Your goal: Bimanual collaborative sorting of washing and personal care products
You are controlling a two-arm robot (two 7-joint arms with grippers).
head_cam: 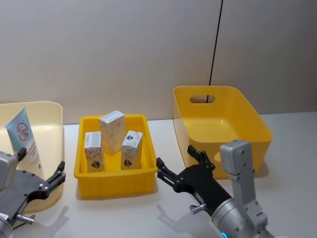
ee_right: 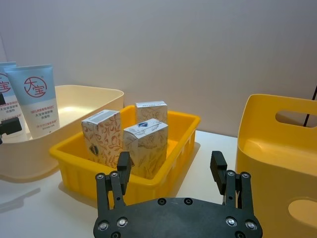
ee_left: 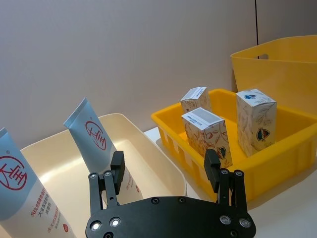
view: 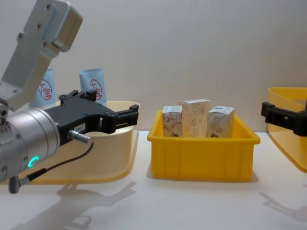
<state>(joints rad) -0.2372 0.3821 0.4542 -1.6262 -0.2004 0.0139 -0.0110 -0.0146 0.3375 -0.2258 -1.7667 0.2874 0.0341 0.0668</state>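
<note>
Both spread wide: left pincer (ee_left: 164, 161) at cream bin (ee_left: 148, 145) rim, right pincer (head_cam: 176, 157) over table (head_cam: 164, 141) between tray (head_cam: 114, 183) and deep bin (head_cam: 247, 119).

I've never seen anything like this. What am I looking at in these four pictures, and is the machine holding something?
This is a robot with two arms, each ending in a black two-fingered hand. One picture looks down from its head and one looks across the table from its chest. Two come from wrist cameras, each showing that arm's own hand up close. On the white table stand three containers. A cream bin on the robot's left has two light blue tubes leaning in it. A shallow yellow tray in the middle holds three small white cartons, upright. A deep yellow bin stands on the right. The left hand and right hand are both open, holding nothing.
</note>
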